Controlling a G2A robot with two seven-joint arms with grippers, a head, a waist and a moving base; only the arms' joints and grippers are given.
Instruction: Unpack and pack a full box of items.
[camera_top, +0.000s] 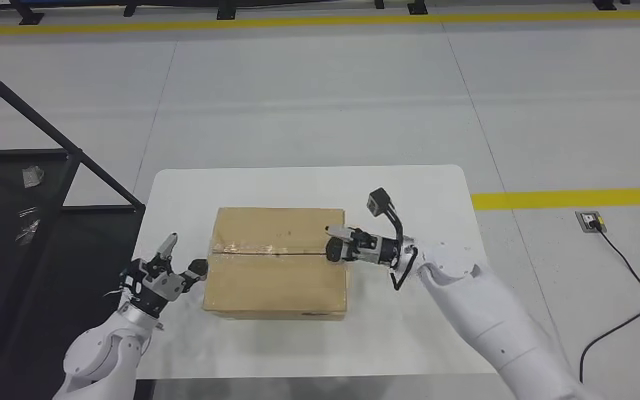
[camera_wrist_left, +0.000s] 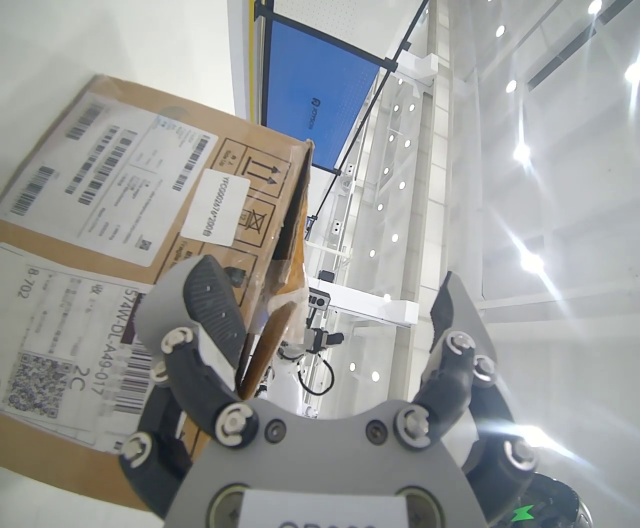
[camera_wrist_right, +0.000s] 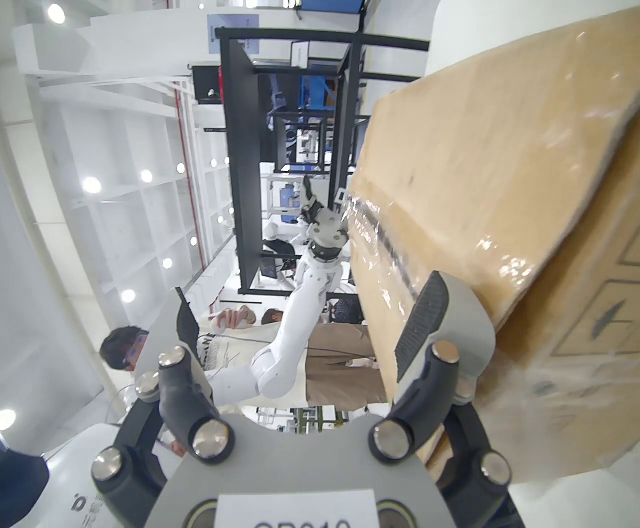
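White table (camera_top: 420, 190), taped cardboard box (camera_top: 280, 262) at centre, left gripper (camera_top: 184, 254) fingers spread beside its left side, right gripper (camera_top: 332, 245) fingers spread at its right edge

The box (camera_top: 277, 262) is sitting in the middle of the table (camera_top: 420, 190), blocking my way across; the widest bare room is lying toward the right edge, narrower strips running along the other three.

White arms (camera_top: 490, 310), grey jaws, black ribbed pads (camera_wrist_left: 212, 305), silver screws (camera_wrist_left: 235, 422)
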